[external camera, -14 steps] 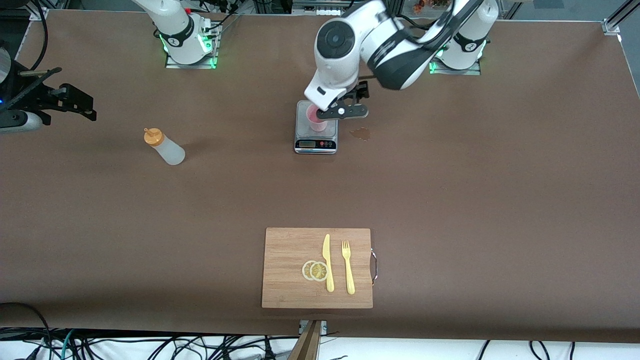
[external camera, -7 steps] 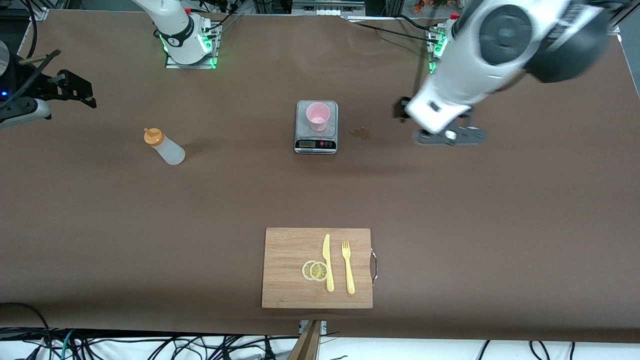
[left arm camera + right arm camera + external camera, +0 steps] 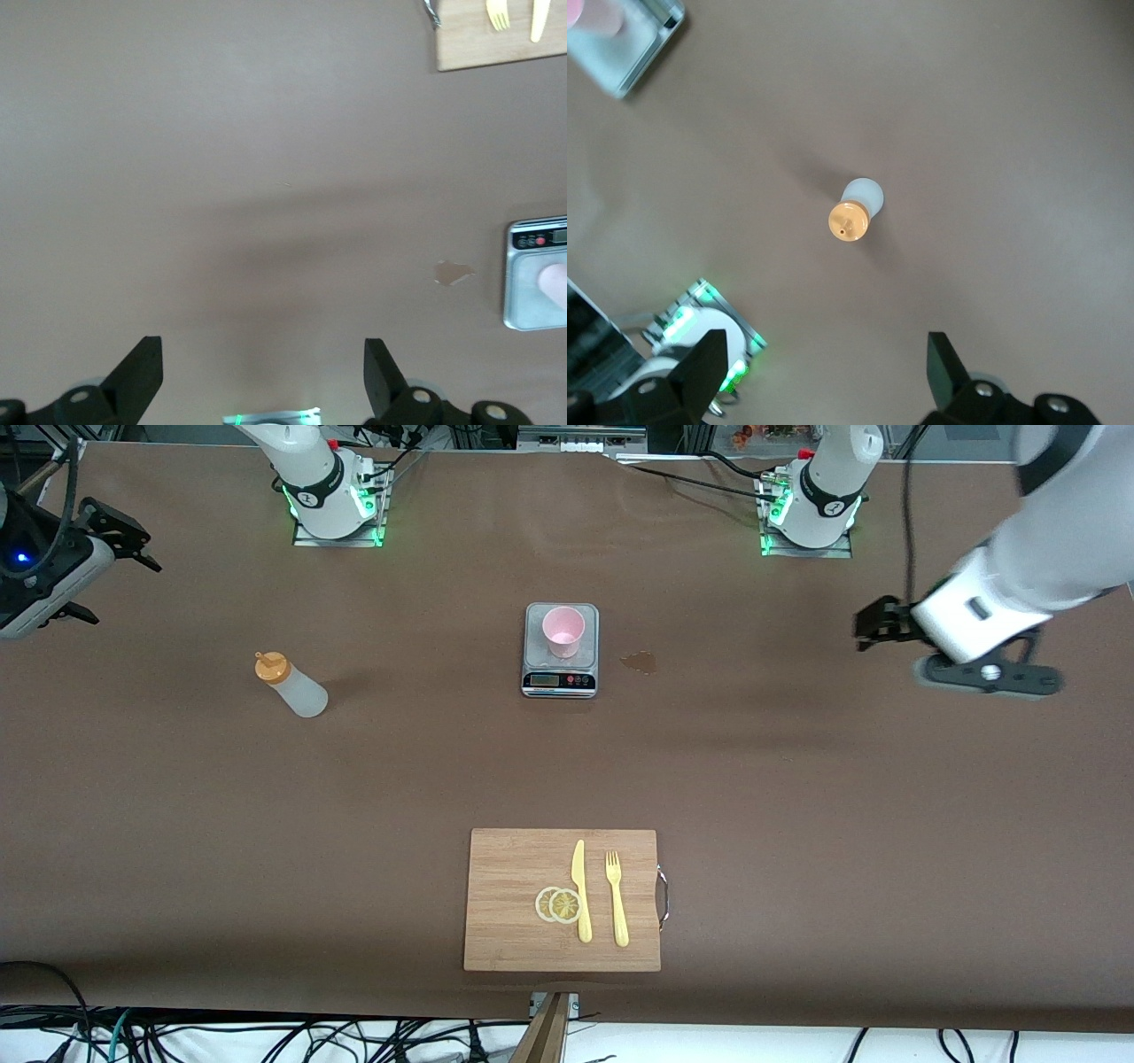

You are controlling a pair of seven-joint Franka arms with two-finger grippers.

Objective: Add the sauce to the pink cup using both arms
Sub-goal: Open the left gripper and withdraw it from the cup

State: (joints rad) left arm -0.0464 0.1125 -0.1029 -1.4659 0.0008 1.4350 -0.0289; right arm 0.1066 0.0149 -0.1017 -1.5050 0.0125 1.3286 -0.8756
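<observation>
Pale pink tapered plastic cup [image 3: 563, 631] stands upright on the platform of a small silver kitchen scale [image 3: 560, 676] with a dark display strip, mid-worktop, closer to the arm bases than to the front camera. A small brownish stain [image 3: 640, 662] marks the brown worktop [image 3: 797, 797] just beside the scale, toward the left arm's end.

Translucent whitish squeeze bottle with orange cap and nozzle [image 3: 291, 684] stands upright toward the right arm's end, well apart from the scale, touched by nothing. The right wrist view looks down on its cap [image 3: 850, 220].

Left tool [image 3: 983, 676]: up in the air over bare worktop at the left arm's end, fingers [image 3: 142, 372] spread wide, nothing between them. Right tool [image 3: 106, 536]: raised at the right arm's end of the worktop, fingers [image 3: 946, 361] spread wide, holding nothing, with the bottle below it.

Bamboo cutting board [image 3: 505, 886] lies near the front camera. On it: yellow plastic knife [image 3: 580, 890], yellow plastic fork [image 3: 616, 897], two overlapping lemon slices [image 3: 558, 904] touching the knife.
</observation>
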